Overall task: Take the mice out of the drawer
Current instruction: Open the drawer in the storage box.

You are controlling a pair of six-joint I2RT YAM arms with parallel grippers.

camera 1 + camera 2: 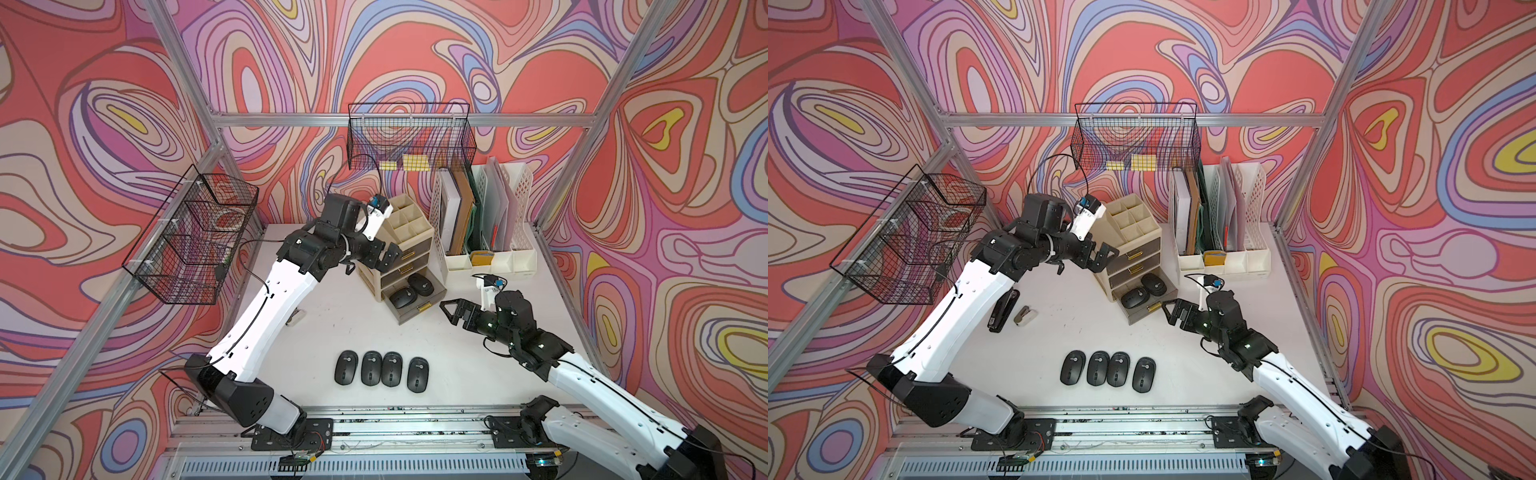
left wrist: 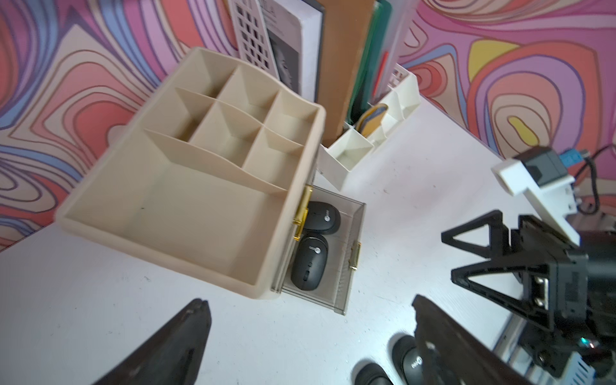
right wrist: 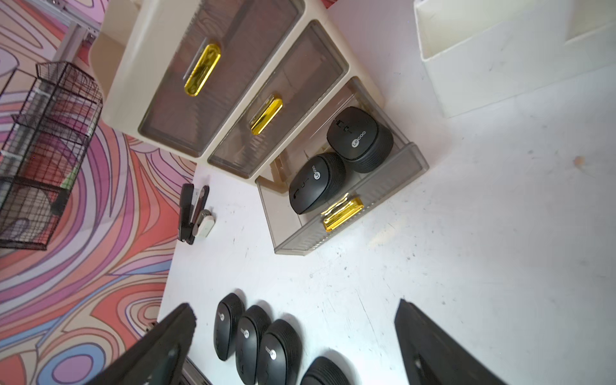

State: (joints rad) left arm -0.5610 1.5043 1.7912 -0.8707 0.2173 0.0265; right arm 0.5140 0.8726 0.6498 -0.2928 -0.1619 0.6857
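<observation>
Two mice (image 1: pixel 420 284) lie in drawer (image 1: pixel 409 318); right tool (image 1: pixel 448 312) spread, empty, close by: drop over front mouse (image 1: pixel 404 297) beside handle (image 1: pixel 424 306), pinch narrow sides.

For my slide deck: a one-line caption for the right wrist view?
Open right hand faces the pulled-out lowest drawer with two mice inside; four mice lined up on the table.

Our left arm (image 1: pixel 270 307) reaches forward with a bent elbow, and our left hand (image 1: pixel 384 255) hangs high, fingers spread wide, holding nothing. Our right arm (image 1: pixel 582 382) stretches inward; our right hand (image 1: pixel 449 311) sits lower, fingers equally parted, empty.
</observation>
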